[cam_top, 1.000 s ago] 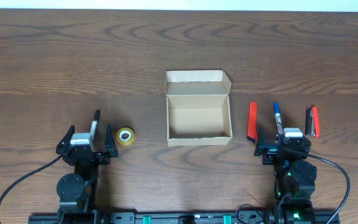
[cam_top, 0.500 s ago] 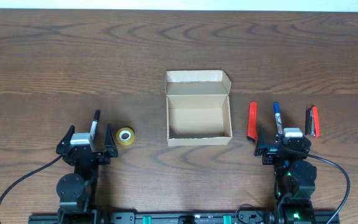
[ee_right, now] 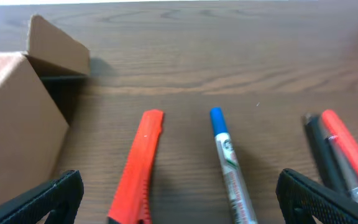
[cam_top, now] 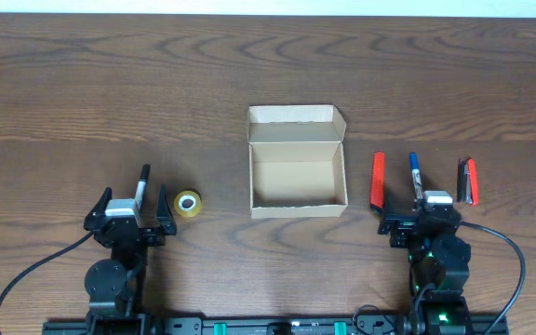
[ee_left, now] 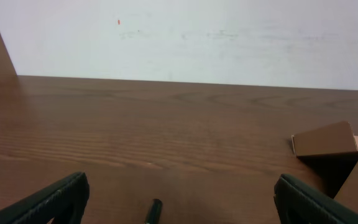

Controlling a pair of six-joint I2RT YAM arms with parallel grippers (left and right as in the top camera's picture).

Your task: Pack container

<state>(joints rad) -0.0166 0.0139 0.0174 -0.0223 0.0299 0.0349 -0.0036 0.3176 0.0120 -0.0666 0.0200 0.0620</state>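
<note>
The tan cardboard container [cam_top: 298, 177] stands open and empty at the table's middle, its flap lid folded back to the far side; it also shows in the right wrist view [ee_right: 17, 106] and the left wrist view [ee_left: 334, 149]. My left gripper [cam_top: 128, 216] is open over a black pen [cam_top: 141, 186], whose tip shows between the jaws [ee_left: 153, 210]. My right gripper [cam_top: 423, 216] is open, with a red cutter [ee_right: 138, 165] and a blue-capped marker [ee_right: 229, 162] lying between its jaws.
A small yellow tape roll [cam_top: 187, 203] lies between the left gripper and the box. A red and black stapler [cam_top: 469, 180] lies right of the marker, also in the right wrist view [ee_right: 340, 152].
The right arm shifted slightly; nothing else moved.
</note>
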